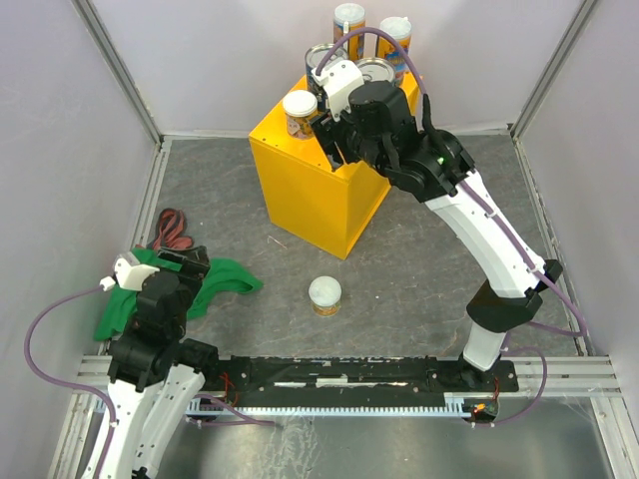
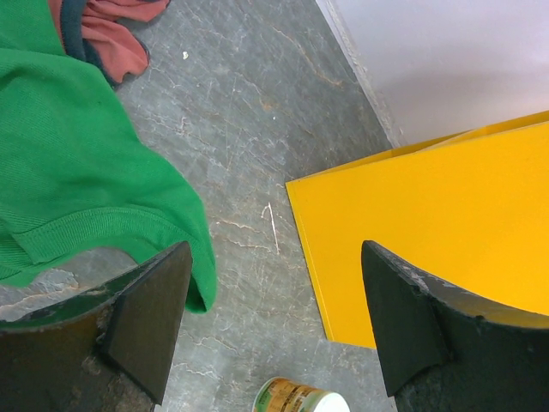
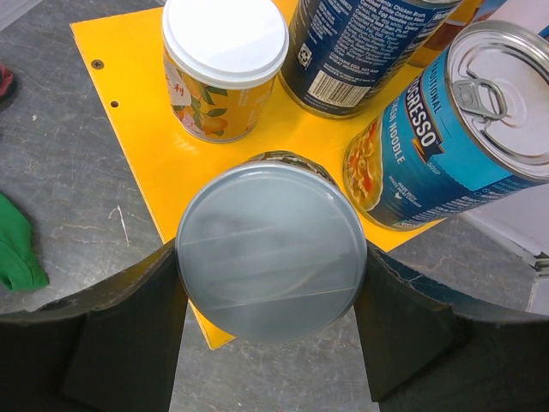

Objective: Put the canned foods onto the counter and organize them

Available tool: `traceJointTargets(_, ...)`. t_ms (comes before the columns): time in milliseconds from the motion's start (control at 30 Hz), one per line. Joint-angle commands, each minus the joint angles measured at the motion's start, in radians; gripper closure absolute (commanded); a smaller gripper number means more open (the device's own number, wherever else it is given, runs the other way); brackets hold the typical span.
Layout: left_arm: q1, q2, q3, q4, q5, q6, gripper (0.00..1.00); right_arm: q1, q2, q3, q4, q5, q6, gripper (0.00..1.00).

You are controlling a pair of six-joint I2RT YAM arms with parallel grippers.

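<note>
The yellow counter (image 1: 310,195) stands at the back centre. On its top are a short white-lidded can (image 1: 300,112), two blue cans (image 1: 377,72) and two tall orange cans (image 1: 349,20). My right gripper (image 1: 336,135) is over the counter's near edge. In the right wrist view it (image 3: 270,296) is shut on a short can with a pale lid (image 3: 270,249), beside the white-lidded can (image 3: 225,64) and a blue can (image 3: 455,129). Another short can (image 1: 324,295) stands on the floor. My left gripper (image 2: 274,326) is open and empty above the floor.
A green cloth (image 1: 215,279) and a red cloth (image 1: 172,230) lie on the floor at the left, under and beside my left gripper (image 1: 185,264). Grey walls enclose the floor on three sides. The floor can shows at the bottom of the left wrist view (image 2: 300,399).
</note>
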Motion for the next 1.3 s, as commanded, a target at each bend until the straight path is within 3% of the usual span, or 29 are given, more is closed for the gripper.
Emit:
traceJointTargets(0,-0.003,0.015,0.016,0.052,0.003,0.003,0.14,-0.009,-0.012,0.02,0.071,-0.011,0.021,0.49)
traceJointTargets(833,-0.002,0.01,0.008,0.05,0.006,0.004,0.14,-0.019,-0.009,-0.007,0.051,-0.024,0.049,0.33)
traceJointTargets(1267,-0.003,-0.005,0.002,0.039,0.006,-0.004,0.14,-0.021,-0.013,-0.019,0.048,-0.015,0.05,0.2)
